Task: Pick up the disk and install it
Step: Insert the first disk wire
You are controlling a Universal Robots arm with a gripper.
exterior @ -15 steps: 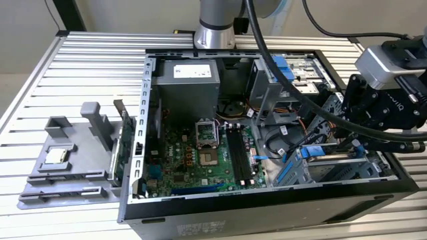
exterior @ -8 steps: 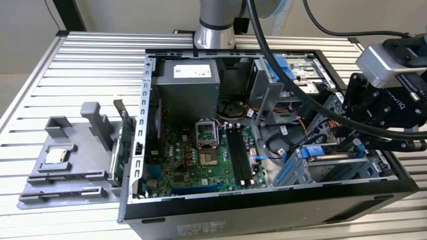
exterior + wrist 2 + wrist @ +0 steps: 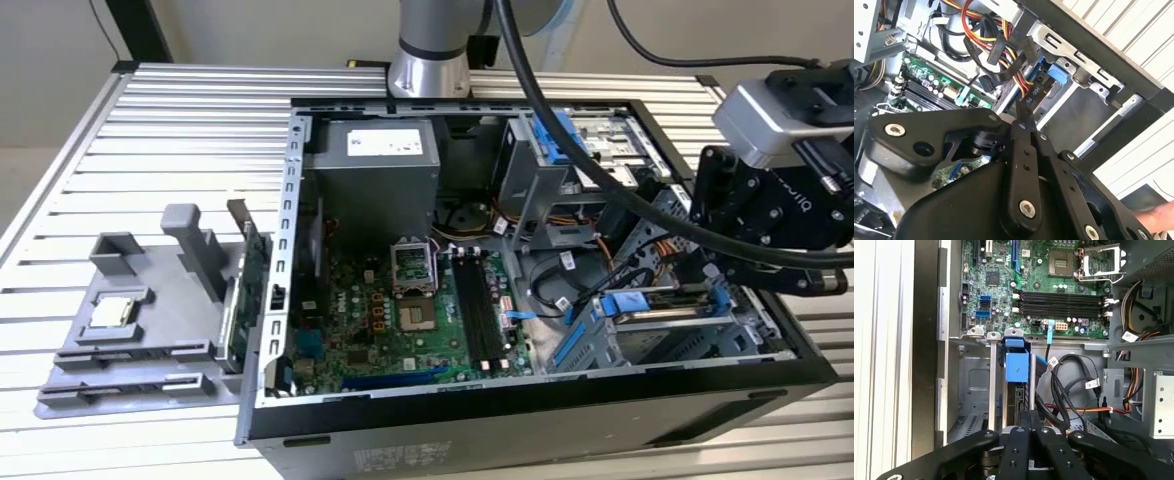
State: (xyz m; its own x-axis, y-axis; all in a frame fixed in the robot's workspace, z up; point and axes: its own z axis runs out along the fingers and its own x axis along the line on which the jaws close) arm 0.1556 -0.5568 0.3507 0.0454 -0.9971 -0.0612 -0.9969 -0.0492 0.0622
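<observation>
Disk (image 3: 1016, 385) on edge in the drive cage (image 3: 974, 385), gripper (image 3: 1029, 412) closed over it

The open computer case (image 3: 534, 425) holds the motherboard (image 3: 400, 320) and, toward the exterior view's right, the drive cage; the disk stands between its metal rails (blue bracket tab showing); the gripper's fingers are pressed together, grasping nothing, tips at the disk's edge; the arm (image 3: 434, 50) reaches across from the case's far side, wrist tilted down into the cage.
</observation>
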